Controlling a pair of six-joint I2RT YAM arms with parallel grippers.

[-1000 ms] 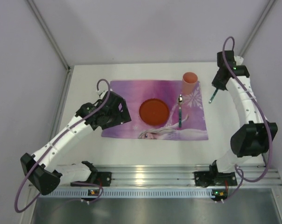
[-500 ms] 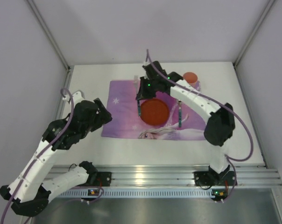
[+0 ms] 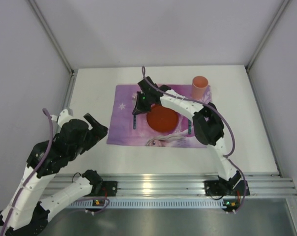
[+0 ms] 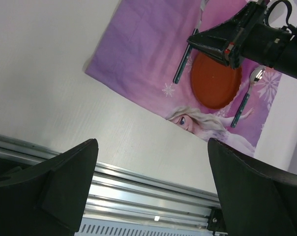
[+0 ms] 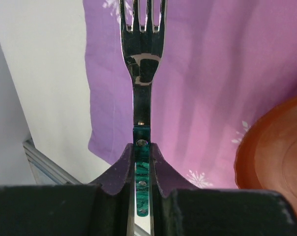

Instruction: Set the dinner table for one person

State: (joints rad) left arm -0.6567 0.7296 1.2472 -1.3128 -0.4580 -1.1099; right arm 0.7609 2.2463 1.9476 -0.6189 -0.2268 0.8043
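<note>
Bare surface (image 3: 89,88) lies open at the left of the frame, along the top, and at the right beyond the placemat (image 3: 124,101). Over the mat, the right arm (image 3: 185,104) arches across the plate (image 3: 162,120) and spoon (image 4: 243,104). The fork (image 3: 133,122) it holds hangs left of the plate. 1 cup (image 3: 200,86) stands at the mat's upper right corner.

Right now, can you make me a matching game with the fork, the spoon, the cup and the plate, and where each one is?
Things:
1. fork
2. spoon
3. cup
4. plate

Places:
A. in the middle of the placemat
B. pinched in the right gripper
C. at the placemat's far right corner
D. lying on the placemat, right of the plate

Pairs: 1-B, 2-D, 3-C, 4-A
</note>
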